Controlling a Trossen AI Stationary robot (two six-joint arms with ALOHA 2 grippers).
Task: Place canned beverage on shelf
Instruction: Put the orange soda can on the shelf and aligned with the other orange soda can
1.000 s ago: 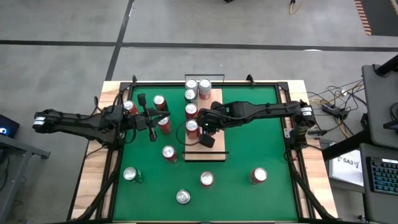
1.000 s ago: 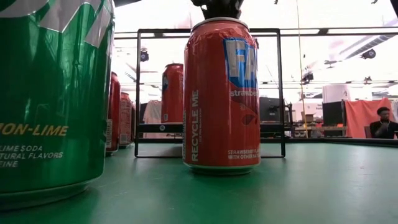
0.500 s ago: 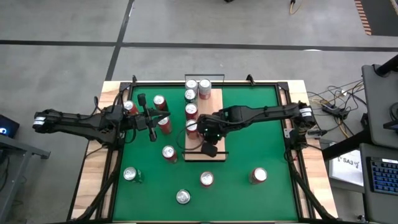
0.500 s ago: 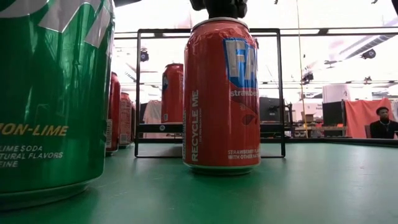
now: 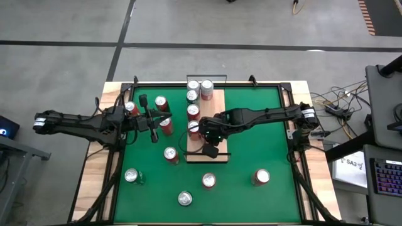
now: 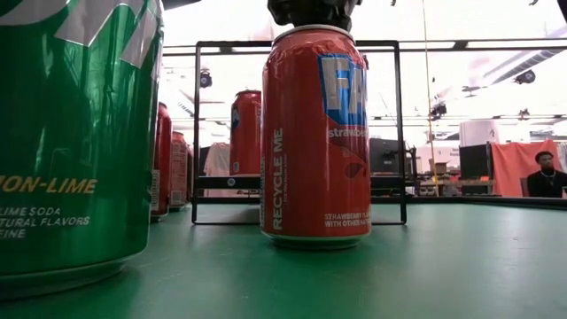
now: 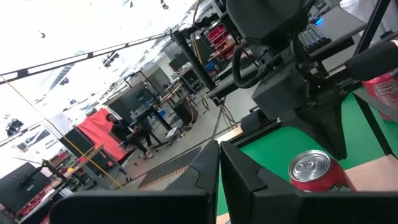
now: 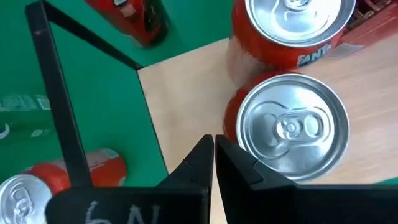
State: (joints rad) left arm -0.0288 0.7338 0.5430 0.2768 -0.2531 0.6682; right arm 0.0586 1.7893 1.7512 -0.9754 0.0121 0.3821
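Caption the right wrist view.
Shut right gripper hovers beside two red cans on the shelf.

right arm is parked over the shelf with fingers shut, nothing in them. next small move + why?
Probably lift the right gripper off the shelf and swing toward a loose can on the green mat. Its shut fingers hold nothing; five cans already stand on the board, the nearest beside the fingertips. Left gripper waits shut at the mat's left.
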